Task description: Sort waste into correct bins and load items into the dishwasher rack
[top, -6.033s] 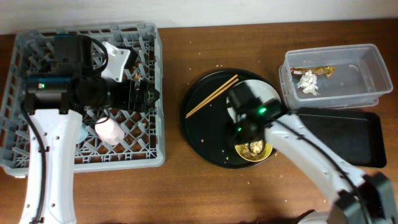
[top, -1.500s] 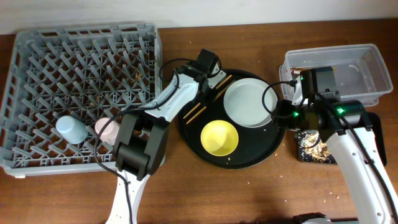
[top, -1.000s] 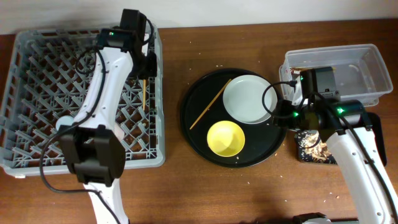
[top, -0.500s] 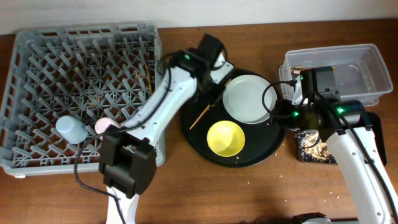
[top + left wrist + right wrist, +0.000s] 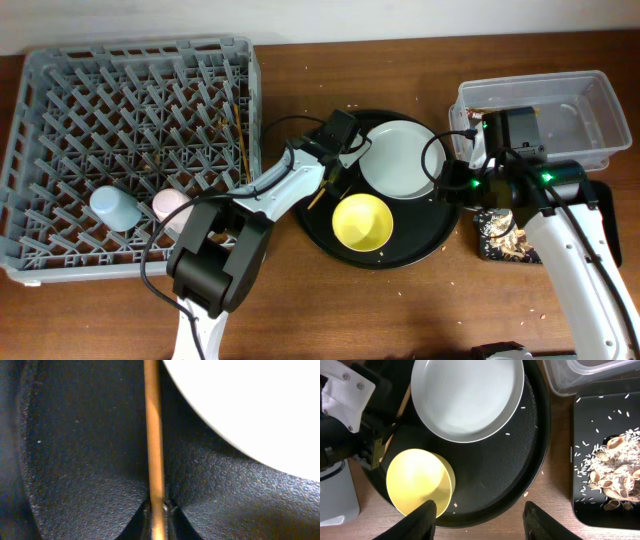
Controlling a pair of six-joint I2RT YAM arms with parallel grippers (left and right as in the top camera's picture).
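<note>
Since the frame half a second earlier, the left arm has descended onto the round black tray (image 5: 420,245).

1. Nearest the robot, the yellow bowl (image 5: 360,222) sits upright on that tray. The blue cup (image 5: 112,208) and pink cup (image 5: 170,205) sit in the near part of the dishwasher rack (image 5: 140,262).
2. The right claw (image 5: 481,519) hovers over the round tray, fingers apart and empty. This position probably keeps it out of the left arm's way.
3. Food scraps (image 5: 620,470) lie in the shallow black tray (image 5: 587,505).
4. Farther in, the left claw (image 5: 157,509) is clamped on the remaining chopstick (image 5: 154,435). It works low against the tray floor because the stick lies flat, just beside the white plate (image 5: 260,405).
5. The other chopstick (image 5: 238,135) already lies in the rack.
</note>
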